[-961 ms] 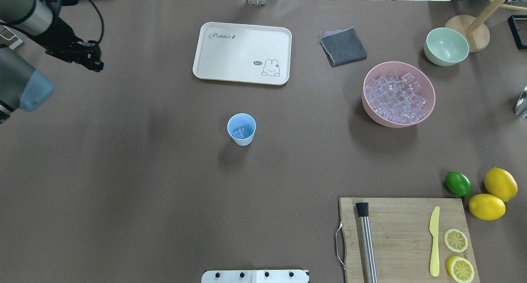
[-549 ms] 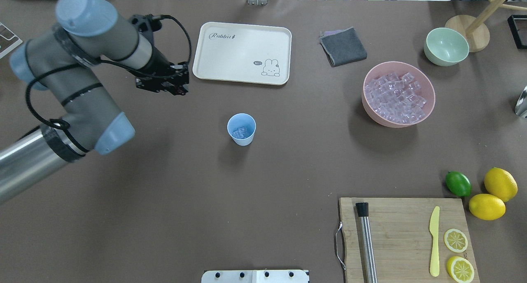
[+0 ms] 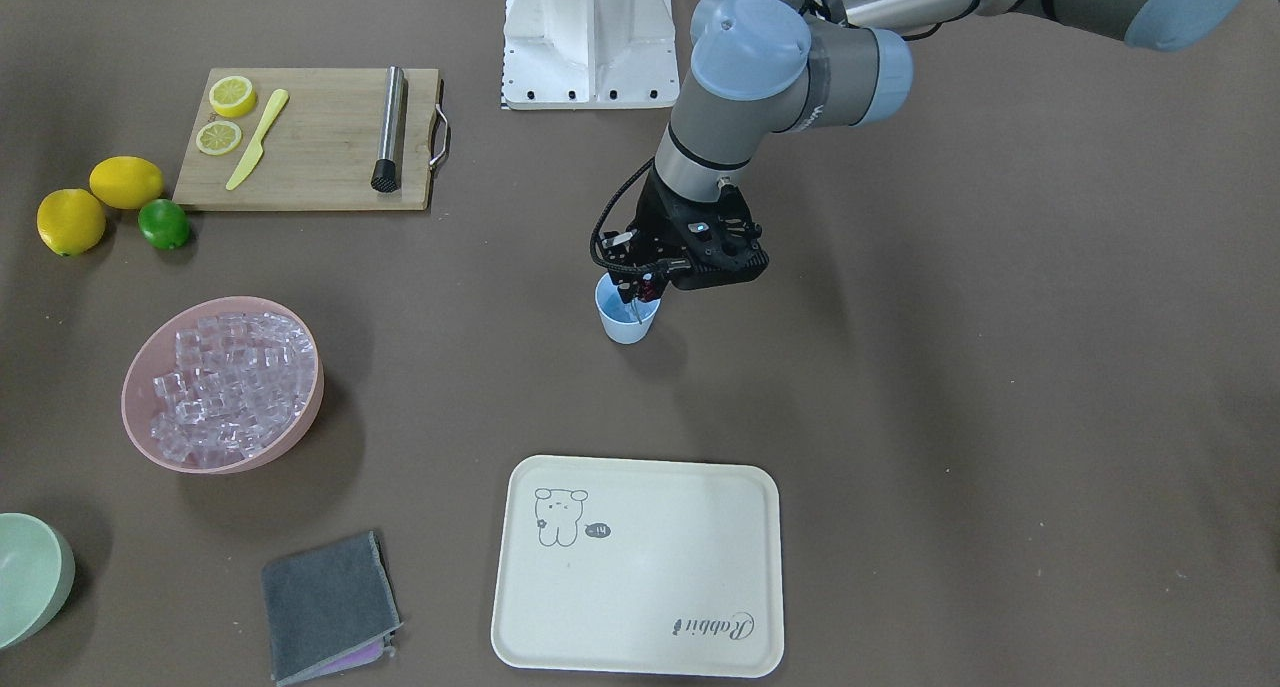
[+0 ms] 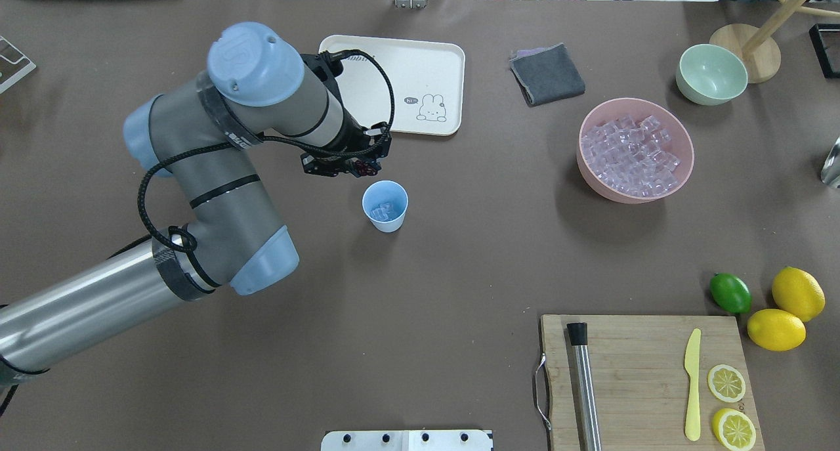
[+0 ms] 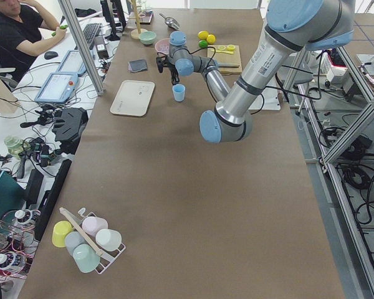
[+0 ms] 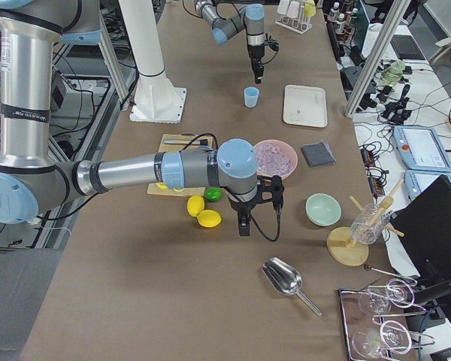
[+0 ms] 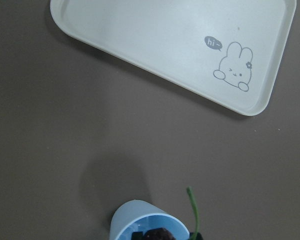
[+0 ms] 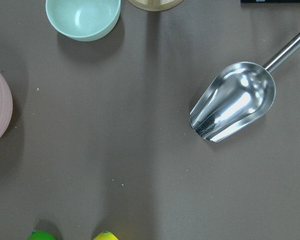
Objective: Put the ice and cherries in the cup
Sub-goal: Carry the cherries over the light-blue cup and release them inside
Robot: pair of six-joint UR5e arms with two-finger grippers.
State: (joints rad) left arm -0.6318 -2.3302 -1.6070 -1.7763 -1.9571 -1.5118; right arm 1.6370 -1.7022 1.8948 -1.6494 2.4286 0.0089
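The pale blue cup [image 4: 385, 206] stands mid-table with a few ice cubes [image 4: 382, 211] in it. My left gripper [image 4: 359, 170] hovers just beside and above the cup's far-left rim, shut on the cherries. In the left wrist view a dark cherry [image 7: 157, 234] and its green stem [image 7: 192, 210] hang over the cup's mouth [image 7: 135, 222]. In the front view the gripper [image 3: 645, 289] is right over the cup [image 3: 628, 325]. My right gripper [image 6: 244, 226] shows only in the exterior right view, near the lemons, and I cannot tell its state.
A pink bowl [image 4: 682, 169] full of ice [image 4: 630, 155] sits at the right. A cream tray [image 4: 420, 77] lies beyond the cup, partly behind my left arm. Also there: a grey cloth [image 4: 546, 73], a green bowl [image 4: 712, 74], a cutting board [image 4: 643, 379], a lime [image 4: 730, 293], lemons [image 4: 797, 293] and a metal scoop [image 8: 235, 102].
My left arm has swung in from the table's far left edge to the cup. The cup and everything else have stayed put.
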